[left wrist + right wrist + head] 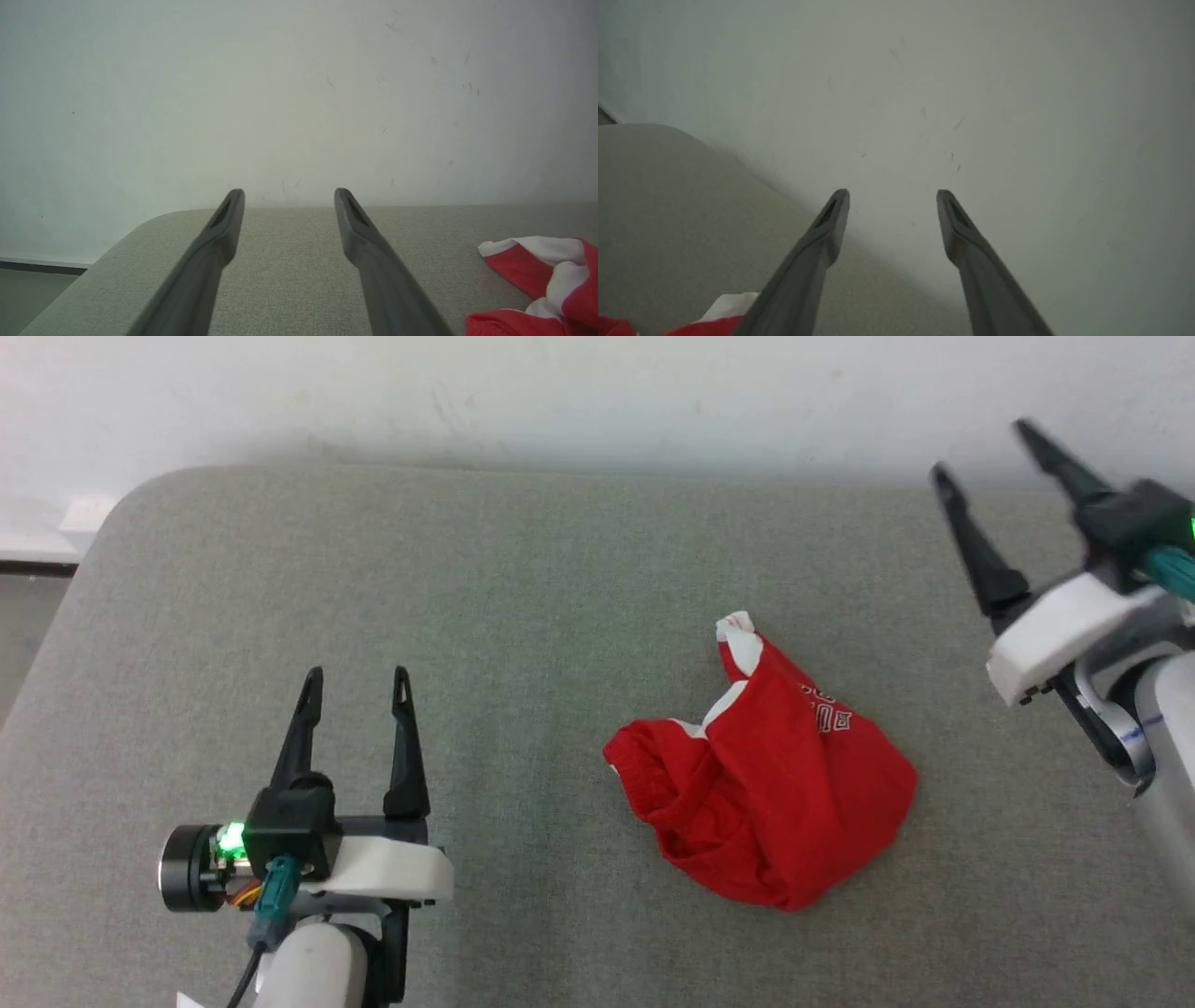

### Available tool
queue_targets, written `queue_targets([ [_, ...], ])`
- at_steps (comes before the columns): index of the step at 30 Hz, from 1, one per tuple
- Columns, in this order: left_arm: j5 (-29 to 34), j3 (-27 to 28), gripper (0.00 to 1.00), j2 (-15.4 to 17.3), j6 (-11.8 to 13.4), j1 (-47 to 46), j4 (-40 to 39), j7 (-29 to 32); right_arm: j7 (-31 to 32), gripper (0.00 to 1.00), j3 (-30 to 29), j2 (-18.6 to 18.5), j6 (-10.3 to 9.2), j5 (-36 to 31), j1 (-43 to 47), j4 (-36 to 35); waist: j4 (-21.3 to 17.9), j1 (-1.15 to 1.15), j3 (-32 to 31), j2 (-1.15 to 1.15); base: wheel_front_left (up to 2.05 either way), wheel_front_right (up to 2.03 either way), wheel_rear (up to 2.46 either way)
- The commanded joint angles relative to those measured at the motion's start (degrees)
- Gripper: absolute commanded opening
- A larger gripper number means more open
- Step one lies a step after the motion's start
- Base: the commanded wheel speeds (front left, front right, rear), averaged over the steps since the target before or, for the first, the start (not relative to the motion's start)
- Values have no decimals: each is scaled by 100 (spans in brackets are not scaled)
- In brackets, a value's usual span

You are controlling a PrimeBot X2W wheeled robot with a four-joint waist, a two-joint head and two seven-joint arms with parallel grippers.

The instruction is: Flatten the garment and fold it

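Observation:
The garment (pixel 766 784) is a crumpled heap of bright red shorts with white trim and a small printed logo, lying on the grey table right of centre. Its edge shows at the lower right of the left wrist view (pixel 546 284) and at the bottom left of the right wrist view (pixel 710 322). My left gripper (pixel 357 676) stands open at the lower left, well left of the garment, with nothing between its fingers (pixel 289 193). My right gripper (pixel 980 448) hangs open at the upper right, raised and tilted, right of the garment and apart from it (pixel 893 193).
The grey fabric-covered table (pixel 373 569) has a rounded far-left corner and ends at a white wall (pixel 597 392) behind. A strip of floor and baseboard (pixel 37 560) shows at the far left.

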Motion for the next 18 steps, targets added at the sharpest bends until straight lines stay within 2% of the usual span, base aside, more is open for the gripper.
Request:
queue_targets([
  [1, 38, 20, 100, -37, -33, -73, -33, -26, 93, 100, 119, -61, -12, 127, -178, 28, 96, 0, 125, 0, 0, 0, 0],
  [5, 34, 9, 100, -143, -94, -197, -34, -26, 1448, 100, 1827, -1010, -12, 1345, -875, 317, 268, 0, 388, 0, 0, 0, 0],
  [9, 10, -43, 100, -233, -149, -370, -45, -26, 2735, 100, 3061, -1660, -12, 2466, -1580, 198, 468, 0, 678, 0, 0, 0, 0],
  [14, -32, -115, 100, -297, -165, -572, -55, -26, 3805, 100, 4000, -1879, -12, 3370, -2365, 148, 700, 0, 1005, 0, 0, 0, 0],
  [18, -88, -208, 100, -320, -146, -716, -60, -26, 4161, 100, 4594, -1784, -12, 3640, -2816, 345, 887, 0, 1242, 0, 0, 0, 0],
])
